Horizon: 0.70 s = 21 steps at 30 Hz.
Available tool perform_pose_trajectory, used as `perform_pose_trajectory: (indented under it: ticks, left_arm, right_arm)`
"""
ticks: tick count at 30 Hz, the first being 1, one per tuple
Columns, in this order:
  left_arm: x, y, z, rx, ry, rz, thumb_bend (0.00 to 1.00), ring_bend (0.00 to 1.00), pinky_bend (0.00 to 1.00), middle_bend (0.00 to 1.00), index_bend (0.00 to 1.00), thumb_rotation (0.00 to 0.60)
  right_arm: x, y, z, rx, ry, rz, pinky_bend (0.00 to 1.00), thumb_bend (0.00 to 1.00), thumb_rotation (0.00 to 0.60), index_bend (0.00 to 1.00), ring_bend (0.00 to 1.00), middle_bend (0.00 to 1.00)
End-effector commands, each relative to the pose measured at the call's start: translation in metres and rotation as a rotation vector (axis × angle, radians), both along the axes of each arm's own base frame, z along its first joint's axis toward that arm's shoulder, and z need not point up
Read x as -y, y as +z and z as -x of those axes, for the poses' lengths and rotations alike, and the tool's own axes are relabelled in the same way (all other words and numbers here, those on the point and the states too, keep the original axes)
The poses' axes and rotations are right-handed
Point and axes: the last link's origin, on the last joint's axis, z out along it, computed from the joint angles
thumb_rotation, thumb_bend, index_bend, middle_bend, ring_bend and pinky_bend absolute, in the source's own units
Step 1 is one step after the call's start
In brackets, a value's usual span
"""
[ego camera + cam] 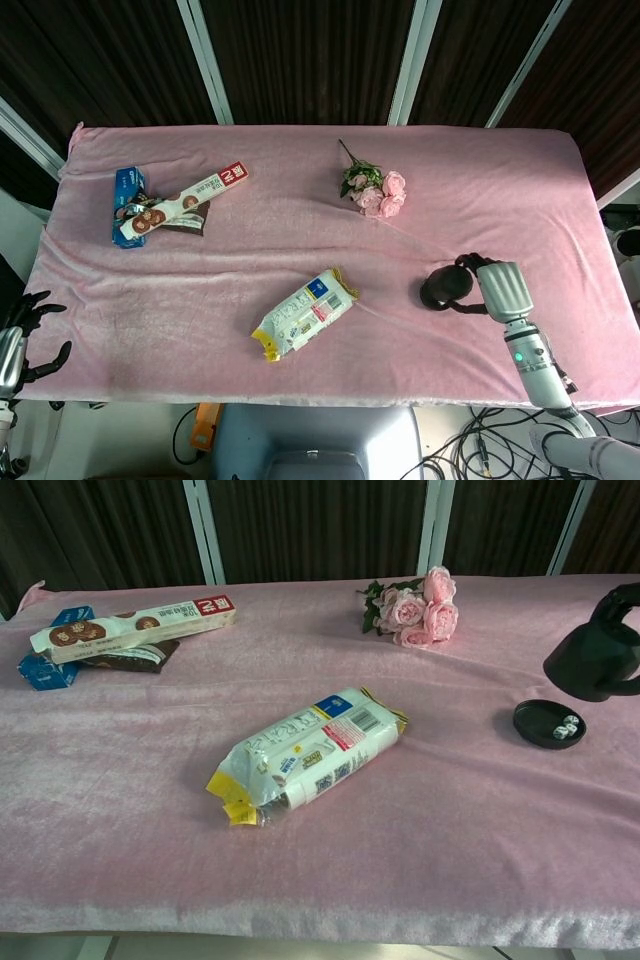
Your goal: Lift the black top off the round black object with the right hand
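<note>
My right hand (pixel 497 288) grips the black domed top (pixel 597 662) and holds it in the air near the table's right edge. In the chest view only its dark fingers (pixel 612 598) show, curled over the top. Below and slightly left, the shallow round black base (pixel 549 724) lies on the pink cloth with small white dice in it. From the head view the top (pixel 440 287) covers the base. My left hand (pixel 20 335) hangs off the table's near-left corner, fingers spread, holding nothing.
A white and yellow snack bag (pixel 308 750) lies mid-table. A bunch of pink roses (pixel 412 608) sits behind the base. Long snack boxes (pixel 120 625) are stacked at the far left. The pink cloth (pixel 200 280) covers the whole table.
</note>
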Motion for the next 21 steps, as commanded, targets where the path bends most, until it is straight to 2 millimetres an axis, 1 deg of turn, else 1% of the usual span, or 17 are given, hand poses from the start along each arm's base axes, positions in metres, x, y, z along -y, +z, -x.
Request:
perform_pose_trajectory:
  ticks: [1,5,9,10,13,14,15,16,18,21]
  left_arm:
    - [0.0,0.0,0.0,-0.001,0.0,0.0,0.35,0.05,0.34,0.12,0.31,0.6]
    - [0.0,0.0,-0.001,-0.003,-0.002,-0.002,0.35,0.05,0.34,0.12,0.31,0.6]
    - [0.0,-0.001,-0.001,-0.006,-0.001,0.001,0.35,0.05,0.34,0.12,0.31,0.6]
    - [0.0,-0.001,-0.001,-0.007,-0.001,0.003,0.35,0.05,0.34,0.12,0.31,0.6]
    - [0.0,-0.002,-0.001,-0.011,-0.001,0.008,0.35,0.05,0.34,0.12,0.31,0.6]
    - [-0.001,-0.002,-0.001,-0.012,-0.001,0.009,0.35,0.05,0.34,0.12,0.31,0.6]
    - [-0.001,-0.002,-0.001,-0.013,0.0,0.01,0.35,0.05,0.34,0.12,0.31,0.6]
    - [-0.001,-0.002,-0.001,-0.013,0.0,0.01,0.35,0.05,0.34,0.12,0.31,0.6]
    - [-0.001,-0.002,0.0,-0.012,0.002,0.01,0.35,0.05,0.34,0.12,0.31,0.6]
    - [-0.001,-0.002,0.0,-0.011,0.003,0.007,0.35,0.05,0.34,0.12,0.31,0.6]
  right_arm:
    - [-0.018,0.016,0.02,-0.065,-0.055,0.02,0.79,0.18,0.6,0.69,0.63,0.53]
    - [-0.028,0.021,0.047,-0.124,-0.125,0.012,0.79,0.18,0.6,0.69,0.63,0.53]
    - [-0.027,0.018,0.066,-0.147,-0.177,-0.012,0.79,0.18,0.6,0.67,0.61,0.53]
    - [-0.026,0.016,0.069,-0.154,-0.184,-0.021,0.78,0.18,0.6,0.67,0.6,0.53]
    - [-0.024,0.01,0.075,-0.167,-0.195,-0.053,0.72,0.18,0.6,0.58,0.52,0.51]
    - [-0.023,0.007,0.077,-0.169,-0.198,-0.07,0.68,0.18,0.6,0.53,0.47,0.48]
    - [-0.022,0.005,0.077,-0.17,-0.2,-0.084,0.62,0.18,0.6,0.47,0.4,0.42]
    - [-0.022,0.003,0.078,-0.171,-0.201,-0.103,0.58,0.18,0.6,0.43,0.35,0.39]
    - [-0.021,0.002,0.077,-0.17,-0.196,-0.123,0.48,0.18,0.6,0.32,0.24,0.29]
    - [-0.025,0.006,0.074,-0.169,-0.184,-0.148,0.27,0.18,0.6,0.09,0.04,0.09]
